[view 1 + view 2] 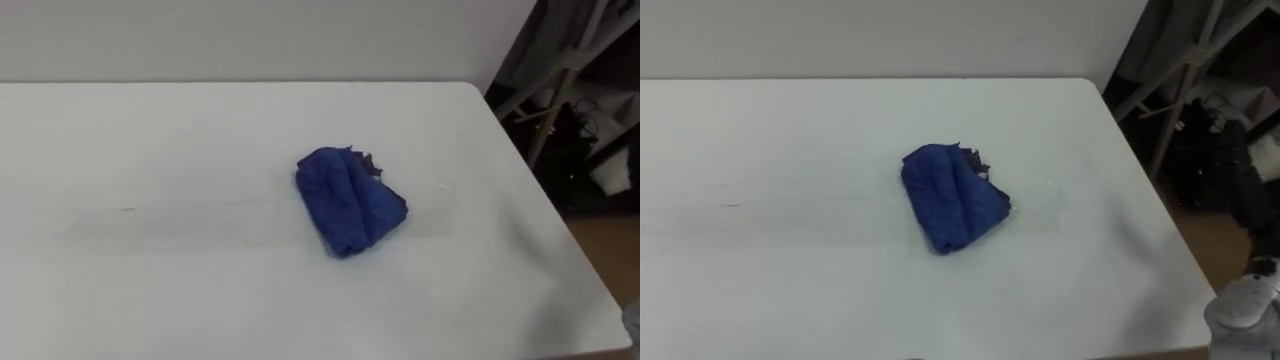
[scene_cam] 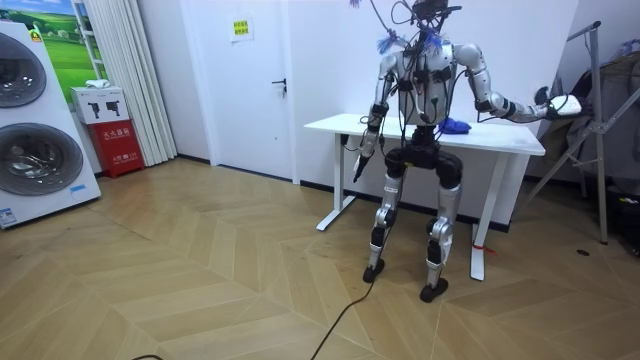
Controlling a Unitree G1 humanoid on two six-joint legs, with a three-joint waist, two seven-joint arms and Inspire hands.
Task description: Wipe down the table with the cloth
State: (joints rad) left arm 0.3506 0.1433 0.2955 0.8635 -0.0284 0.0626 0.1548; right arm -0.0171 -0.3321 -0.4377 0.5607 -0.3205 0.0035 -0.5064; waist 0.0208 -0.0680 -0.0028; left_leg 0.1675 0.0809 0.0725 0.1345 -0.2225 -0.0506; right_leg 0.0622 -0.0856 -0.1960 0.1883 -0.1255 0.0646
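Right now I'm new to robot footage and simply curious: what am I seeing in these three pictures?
This is a humanoid robot standing on two legs at a white table. Two pictures come from cameras in its head, looking down at the tabletop; the third is from a camera across the room. A crumpled blue cloth lies on the table, touched by nothing. The right hand is stretched out past the table's end; the left hand hangs by its side. Neither holds the cloth.
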